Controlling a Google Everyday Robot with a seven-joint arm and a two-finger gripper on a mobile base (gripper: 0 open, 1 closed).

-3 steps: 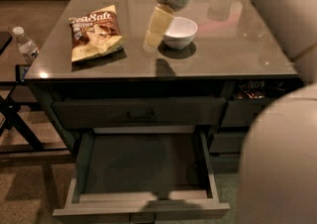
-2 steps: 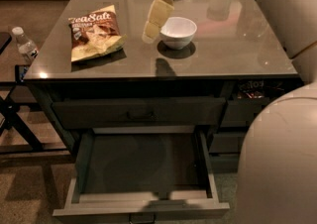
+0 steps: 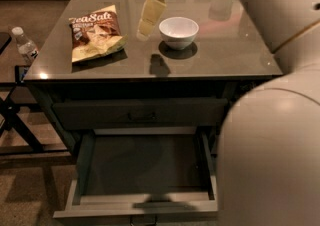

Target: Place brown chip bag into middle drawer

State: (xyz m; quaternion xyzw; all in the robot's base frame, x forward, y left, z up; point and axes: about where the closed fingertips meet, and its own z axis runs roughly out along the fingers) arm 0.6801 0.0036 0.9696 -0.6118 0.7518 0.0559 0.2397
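Observation:
The brown chip bag point(image 3: 95, 32) lies flat on the left part of the grey glass tabletop point(image 3: 225, 55), with its "Sea Salt" lettering towards the back. My gripper point(image 3: 145, 27) hangs over the tabletop between the bag and a white bowl point(image 3: 178, 31), to the right of the bag and apart from it. It holds nothing that I can see. The middle drawer point(image 3: 145, 165) is pulled out below the table's front, and its plain grey interior has nothing in it.
The top drawer point(image 3: 140, 114) above it is shut. The white bowl stands just right of the gripper. My arm's pale body point(image 3: 270, 145) fills the right side. A water bottle point(image 3: 25, 45) stands on a low stand at the left.
My gripper has moved a little to the left and towards the back, from beside the bowl towards the chip bag. The bag, bowl and drawer have not moved.

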